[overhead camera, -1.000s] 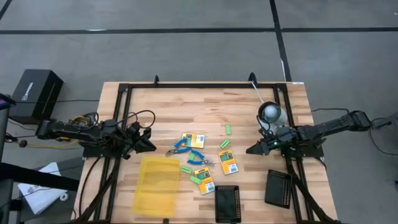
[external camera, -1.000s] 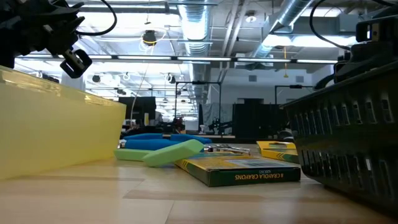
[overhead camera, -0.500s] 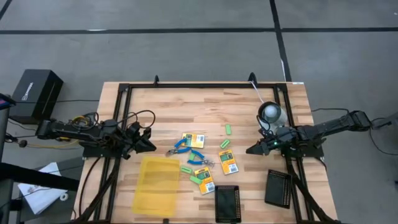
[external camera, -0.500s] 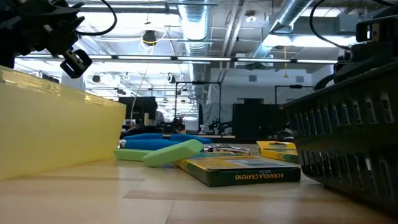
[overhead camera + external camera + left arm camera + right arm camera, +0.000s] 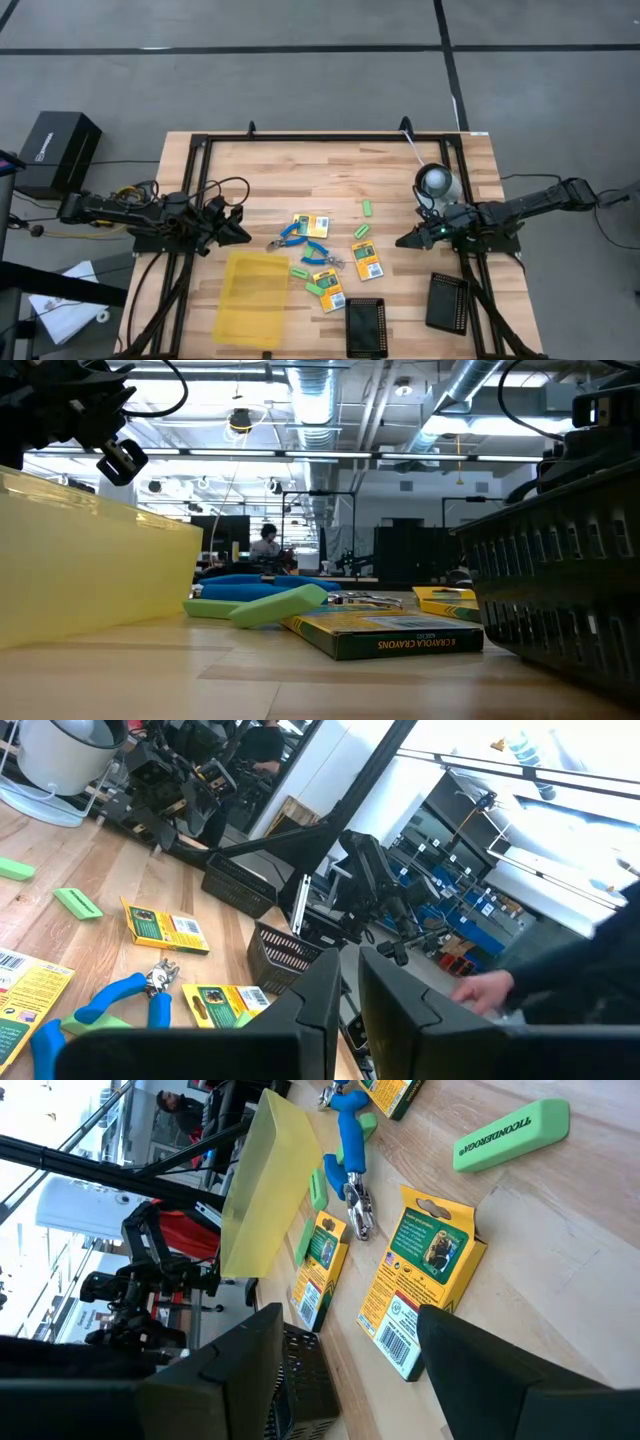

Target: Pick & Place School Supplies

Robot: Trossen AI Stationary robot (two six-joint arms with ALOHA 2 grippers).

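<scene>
The packs lie flat at the table's middle: one [image 5: 311,226] farther back, one [image 5: 366,259] to the right, one [image 5: 328,291] nearer. Green blocks [image 5: 368,208] [image 5: 361,231] [image 5: 299,271] lie among them. Two blue-handled tools [image 5: 292,235] [image 5: 318,254] lie between the packs. My left gripper [image 5: 243,233] hangs left of them, fingers together, empty; it also shows in the left wrist view [image 5: 349,990]. My right gripper [image 5: 400,242] hangs right of the packs, open and empty, with a pack [image 5: 420,1275] and a block [image 5: 510,1132] ahead of it.
A translucent yellow tray [image 5: 252,298] stands at the near left. Two black ribbed trays [image 5: 366,326] [image 5: 447,302] stand at the near edge, right of it. A white-grey round object [image 5: 437,182] sits behind my right arm. Bare wood lies toward the far edge.
</scene>
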